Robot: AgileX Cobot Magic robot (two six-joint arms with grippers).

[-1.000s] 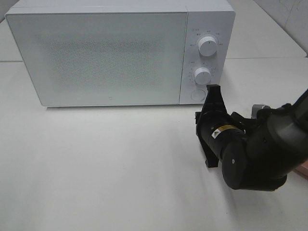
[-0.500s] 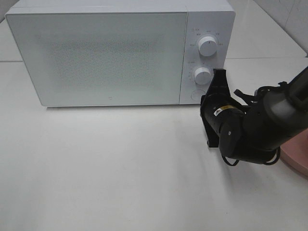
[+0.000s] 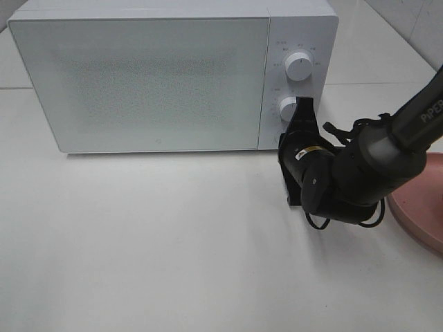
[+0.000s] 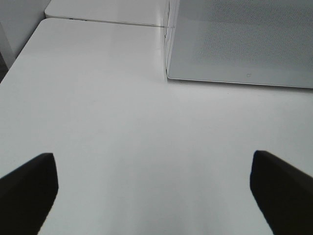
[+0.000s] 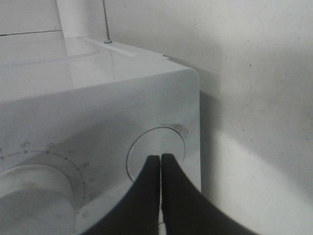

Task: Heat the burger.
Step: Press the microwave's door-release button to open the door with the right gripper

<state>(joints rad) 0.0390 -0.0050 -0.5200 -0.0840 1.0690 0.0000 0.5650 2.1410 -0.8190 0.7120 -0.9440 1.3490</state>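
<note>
Right gripper (image 5: pixel 160 159), fingers pressed together, met the round button (image 5: pixel 168 142) at the microwave's (image 3: pixel 138 76) lower right corner; door shut. Left gripper (image 4: pixel 156 188), fingers spread wide and holding nothing, hung over the open table (image 3: pixel 138 242) near the microwave's left corner. A pink plate (image 3: pixel 423 204) lay by the table's right edge, beside the right arm. The burger's place could not be told.

High view looks down from the front on microwave (image 3: pixel 138 83) and table (image 3: pixel 138 242). Left wrist: high over table, facing the microwave corner toward the table's left edge, well apart. Right wrist: right up at its button (image 5: pixel 166 142). All share the microwave.
</note>
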